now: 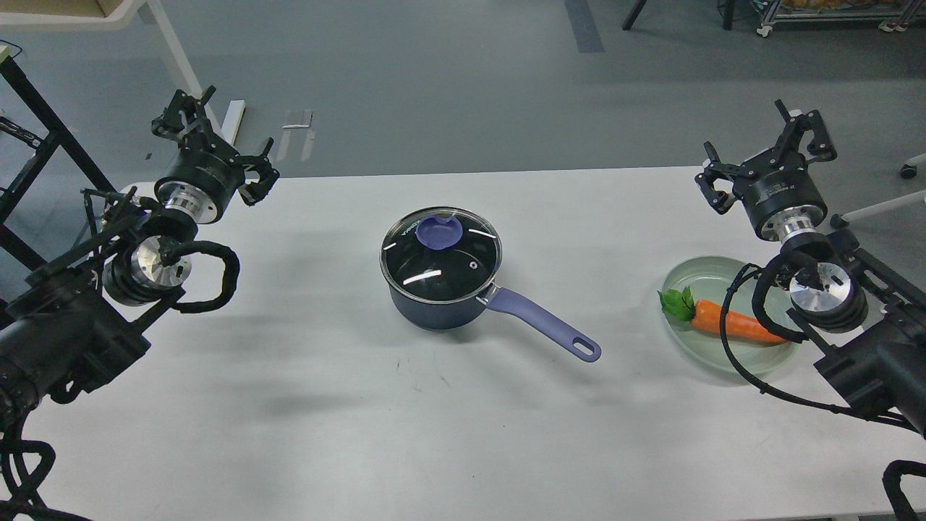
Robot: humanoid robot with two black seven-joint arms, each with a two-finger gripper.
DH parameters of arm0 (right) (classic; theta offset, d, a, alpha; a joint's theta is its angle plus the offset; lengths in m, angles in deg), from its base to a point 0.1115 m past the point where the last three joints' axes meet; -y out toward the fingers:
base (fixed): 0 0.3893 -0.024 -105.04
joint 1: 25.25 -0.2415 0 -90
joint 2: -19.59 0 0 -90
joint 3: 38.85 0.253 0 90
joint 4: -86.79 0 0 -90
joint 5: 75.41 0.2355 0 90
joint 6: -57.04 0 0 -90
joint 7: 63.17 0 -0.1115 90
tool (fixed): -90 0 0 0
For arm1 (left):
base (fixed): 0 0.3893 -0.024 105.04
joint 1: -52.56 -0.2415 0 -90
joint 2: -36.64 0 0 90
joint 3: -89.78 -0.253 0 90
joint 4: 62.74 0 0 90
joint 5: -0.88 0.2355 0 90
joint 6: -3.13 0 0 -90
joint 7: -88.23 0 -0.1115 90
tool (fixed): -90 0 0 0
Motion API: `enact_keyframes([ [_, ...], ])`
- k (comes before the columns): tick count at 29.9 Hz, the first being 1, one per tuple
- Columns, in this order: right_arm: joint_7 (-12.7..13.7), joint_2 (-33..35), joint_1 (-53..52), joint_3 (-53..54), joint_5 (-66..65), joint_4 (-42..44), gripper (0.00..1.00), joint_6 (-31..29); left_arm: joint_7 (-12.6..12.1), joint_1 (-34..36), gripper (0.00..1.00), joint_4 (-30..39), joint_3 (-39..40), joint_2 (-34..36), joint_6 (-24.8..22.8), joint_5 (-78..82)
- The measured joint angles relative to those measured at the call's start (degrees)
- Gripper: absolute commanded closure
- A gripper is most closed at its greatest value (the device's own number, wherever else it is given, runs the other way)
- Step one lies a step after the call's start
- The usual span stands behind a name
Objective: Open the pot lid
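The lid [440, 252] sits on the pot [437, 304] in the middle of the tabletop [289, 405], nothing lifted yet, and the left gripper [217, 134] and right gripper [767, 155] wait far off, fingers apart and empty.

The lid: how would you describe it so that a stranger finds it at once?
On the white table, find the navy pot with the purple handle in the middle. The lid sits on top: clear glass, metal rim, purple knob. The green plate at the right holds a carrot.
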Motion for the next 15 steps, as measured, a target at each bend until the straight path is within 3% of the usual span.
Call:
enact_keyframes([
  [5,0.0,-0.1,-0.1,0.1,0.0,0.0,0.00,0.0,-2.6,0.0,0.00,0.3,1.0,0.1,0.1,-0.3],
  [15,0.2,-0.1,-0.6,-0.1,0.0,-0.6,0.00,0.0,-3.0,0.0,0.00,0.4,1.0,0.5,3.7,0.0],
])
